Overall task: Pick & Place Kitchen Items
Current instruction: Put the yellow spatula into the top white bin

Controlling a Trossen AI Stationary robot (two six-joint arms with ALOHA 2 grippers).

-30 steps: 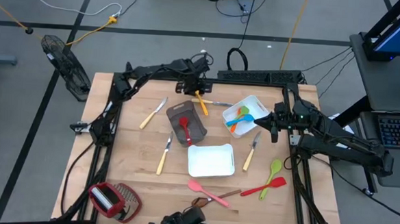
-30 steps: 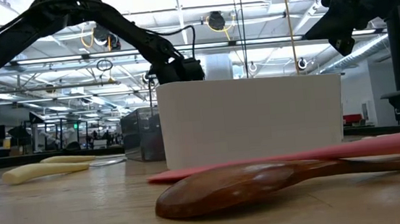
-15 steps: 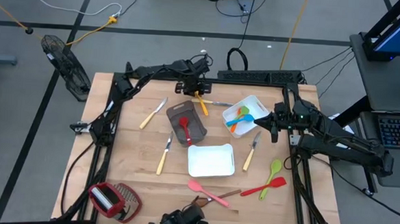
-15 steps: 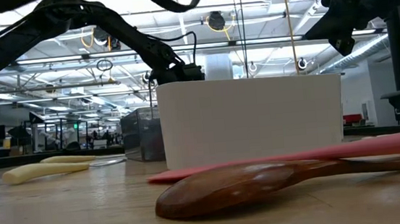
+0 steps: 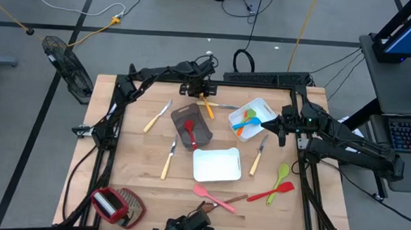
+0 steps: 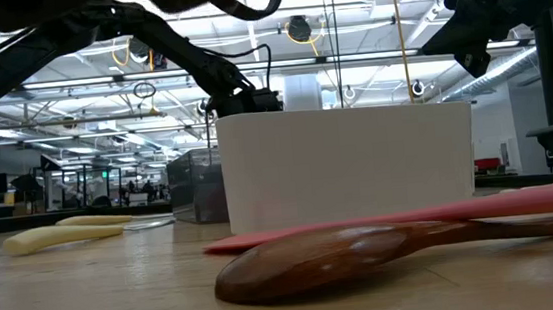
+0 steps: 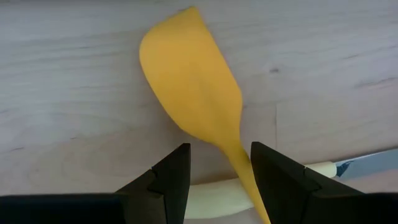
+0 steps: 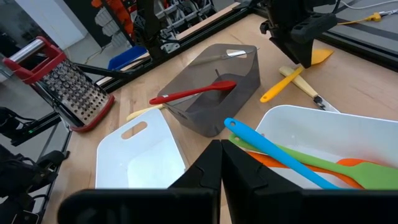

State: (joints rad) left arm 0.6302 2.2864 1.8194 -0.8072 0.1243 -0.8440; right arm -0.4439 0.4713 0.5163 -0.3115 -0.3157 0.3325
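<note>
Only the left wrist view shows the left gripper [image 7: 214, 180] at close range: its two dark fingers [image 7: 169, 180] stand apart with the thin neck of a yellow plastic spatula [image 7: 193, 93] running between them, nearer one finger than the other, and I cannot tell whether either finger touches it. The spatula's broad blade lies flat on the pale wooden table [image 7: 323, 74] just ahead of the jaws, and a pale-handled metal knife [image 7: 217, 198] crosses under the neck right at the fingertips. The high view cannot show that gap, but it places this gripper at the table's far edge, with a grey translucent bin [image 5: 192, 127] holding a red plastic spoon [image 5: 188, 130] a little nearer the front. The right gripper [image 8: 221, 163] is fully closed and holds nothing. Just ahead of its tips, its wrist view shows a white rectangular tray [image 8: 329, 134] with a blue plastic spoon [image 8: 273, 151], a green plastic utensil [image 8: 323, 167] and an orange one [image 8: 357, 163] lying in it. The low and high views both show a brown wooden spoon [image 6: 365, 251] and a pink plastic spatula [image 6: 432, 215] at the table's front.
</note>
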